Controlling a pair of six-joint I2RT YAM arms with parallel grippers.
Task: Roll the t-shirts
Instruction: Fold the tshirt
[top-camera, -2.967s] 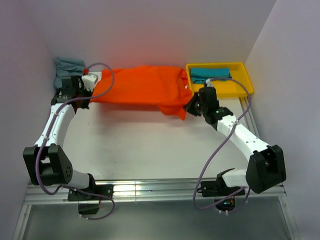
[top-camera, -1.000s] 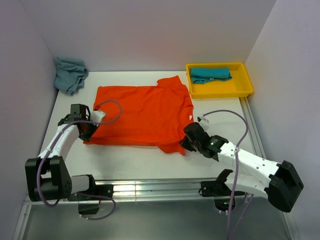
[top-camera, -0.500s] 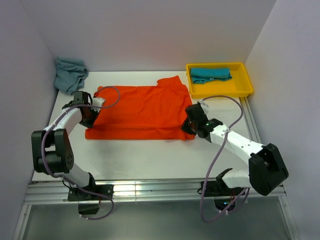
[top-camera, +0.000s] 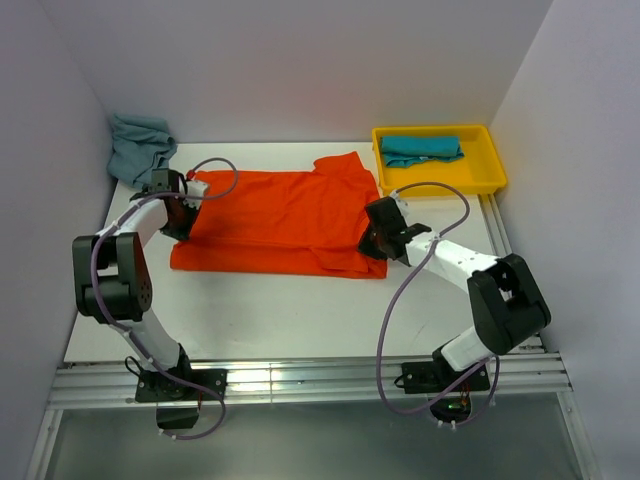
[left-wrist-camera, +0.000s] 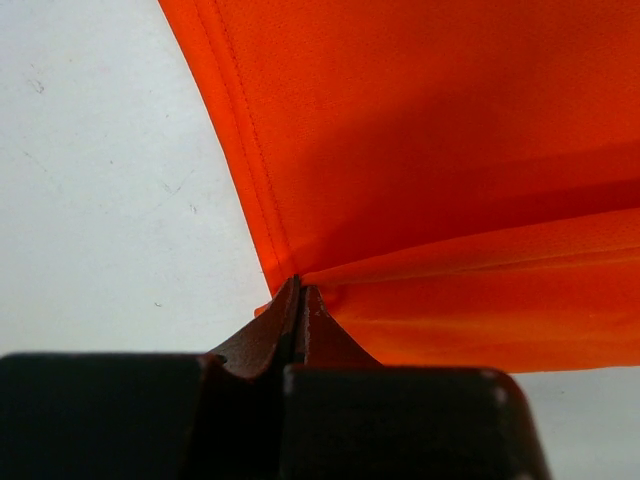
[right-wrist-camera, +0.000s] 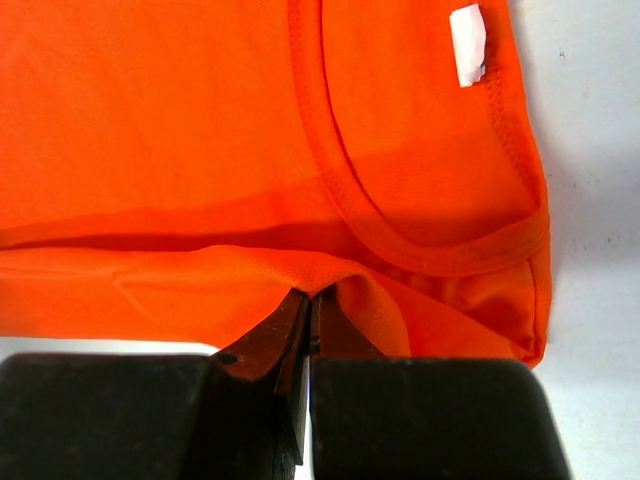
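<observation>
Orange-red t-shirt (top-camera: 280, 215): spread across the middle of the top view on the white surface (top-camera: 280, 310), with its lower edge doubled over into a long fold.
Left pincer (left-wrist-camera: 300, 292): closed tight on the fold at the shirt's left end, right where the stitched hem meets it.
Right pincer (right-wrist-camera: 308, 297): closed on the folded edge just below the collar (right-wrist-camera: 340, 190); a white label (right-wrist-camera: 467, 44) shows at the upper right of the wrist view.
Teal t-shirt (top-camera: 421, 149): folded inside the yellow tray (top-camera: 492, 172), upper right of the frame.
Grey-blue t-shirt (top-camera: 139, 146): crumpled in the upper left corner, near the orange one's left end.
</observation>
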